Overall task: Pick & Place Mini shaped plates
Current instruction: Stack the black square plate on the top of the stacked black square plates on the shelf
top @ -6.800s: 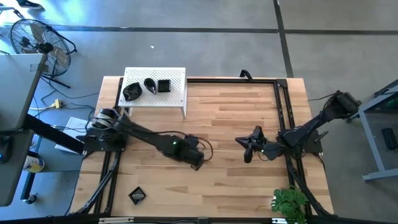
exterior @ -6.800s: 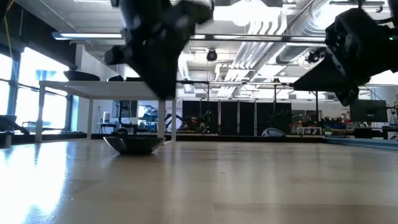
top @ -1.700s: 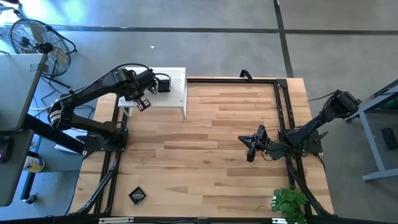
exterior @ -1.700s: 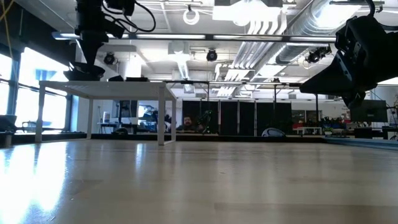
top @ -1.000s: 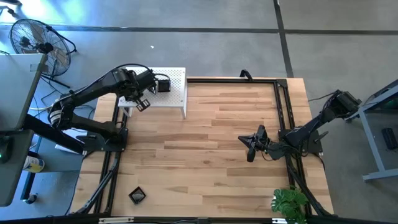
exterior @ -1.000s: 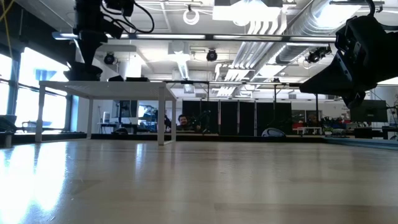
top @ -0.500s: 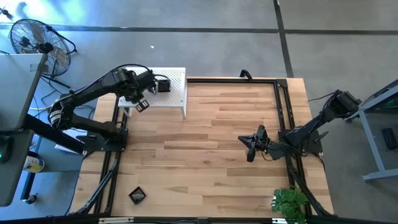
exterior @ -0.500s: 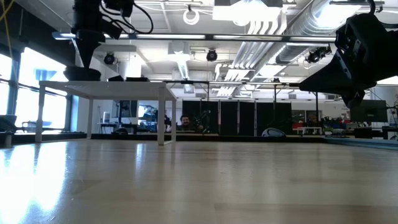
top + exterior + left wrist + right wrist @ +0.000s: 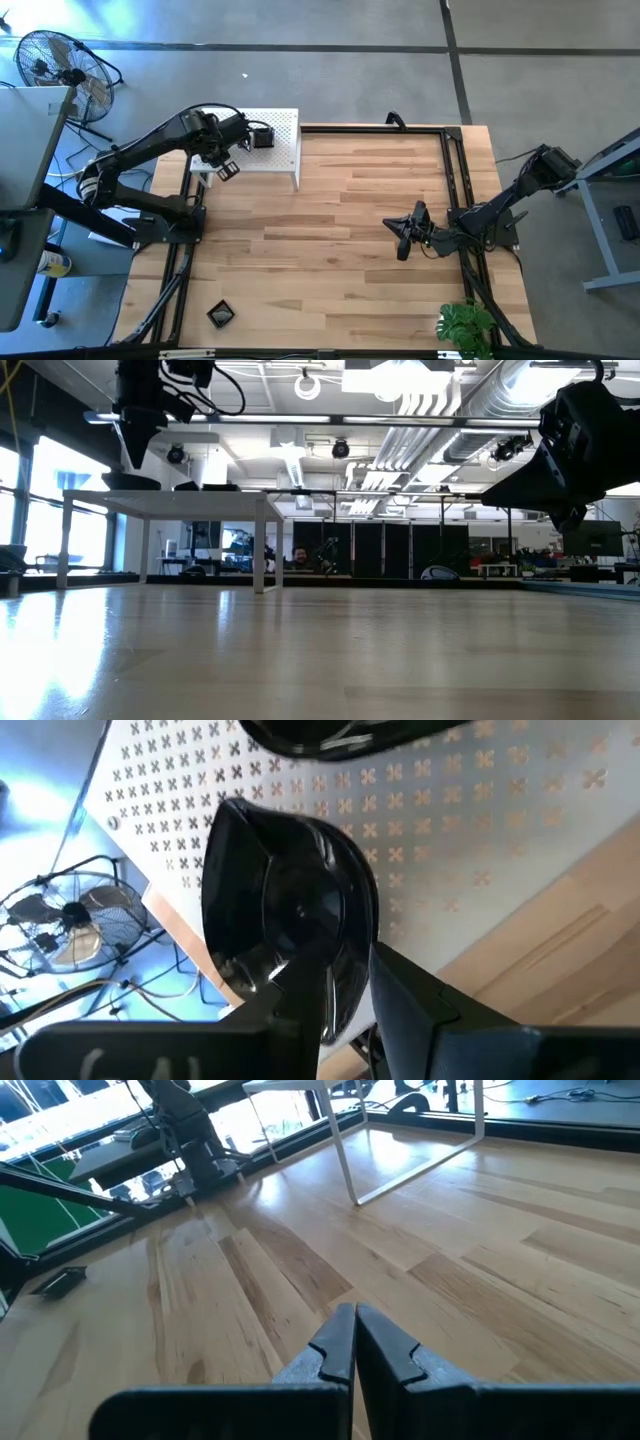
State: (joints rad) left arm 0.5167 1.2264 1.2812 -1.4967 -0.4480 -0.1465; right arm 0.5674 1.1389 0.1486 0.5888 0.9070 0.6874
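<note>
Two grippers: left gripper (image 9: 345, 1010) over the white perforated stand (image 9: 285, 125), right gripper (image 9: 354, 1342) parked above the table (image 9: 360, 230) on the right side.
Left gripper state: fingers slightly parted, straddling the rim of a glossy black plate (image 9: 290, 910); whether they touch it I cannot tell.
Right gripper state: fingers pressed together, holding nothing.
Plate under the left gripper: lying on the stand near its outer edge, rim just between the fingers.
Other plates on the stand: a square plate (image 9: 263, 138) close by; another dark dish (image 9: 340, 732) shows at the edge of the left wrist view.
Stray plate: one square dish (image 9: 220, 315) lies on the table's near-left corner, well apart from both arms.
Likely step: plate set down on the stand, release under way, as I read it.
Risk: if a finger catches the rim on the way up, the plate could tip or slide off the stand's edge.
Second risk: a sideways exit could knock the neighbouring plates.
</note>
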